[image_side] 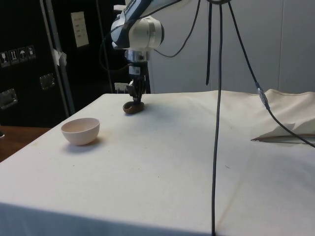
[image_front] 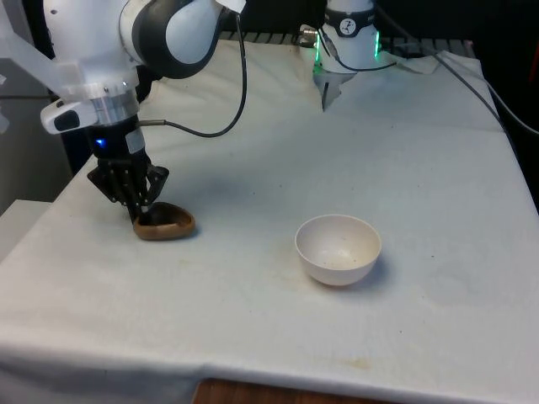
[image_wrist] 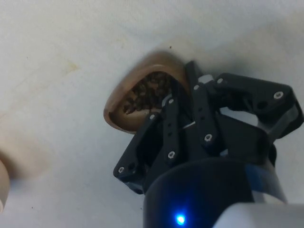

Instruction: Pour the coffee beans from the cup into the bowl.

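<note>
Wrist view: cup in claw

White seven-joint arm: reaches down at the front view's left, wrist near vertical. Black two-finger claw: points downward, fingers drawn close together, clamped on a rim.

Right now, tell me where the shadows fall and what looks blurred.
Front view: soft shadow beside the bowl and under the gripper at the cup. Side view: faint shadow under the bowl. Wrist view: the beans look soft.
</note>
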{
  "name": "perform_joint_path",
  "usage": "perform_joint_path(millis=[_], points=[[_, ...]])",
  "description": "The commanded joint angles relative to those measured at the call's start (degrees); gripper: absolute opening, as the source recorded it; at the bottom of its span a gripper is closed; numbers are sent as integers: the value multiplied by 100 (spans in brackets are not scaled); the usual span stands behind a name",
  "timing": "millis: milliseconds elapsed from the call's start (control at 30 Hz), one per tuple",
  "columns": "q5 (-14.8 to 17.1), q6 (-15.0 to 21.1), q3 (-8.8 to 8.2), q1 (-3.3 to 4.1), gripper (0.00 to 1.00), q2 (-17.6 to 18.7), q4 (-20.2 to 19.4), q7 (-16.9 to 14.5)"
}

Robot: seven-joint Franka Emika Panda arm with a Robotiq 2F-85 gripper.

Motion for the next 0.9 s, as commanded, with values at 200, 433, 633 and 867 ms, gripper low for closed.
perform_joint_path(millis=[200,433,633,867], points=[[6,-6,6,-6,0,6,6,6],[0,0,0,0,0,0,0,0],[-57,-69,-115,97,0,-166,-40,52],[-109,-166,-206,206,0,-321,-69,103]])
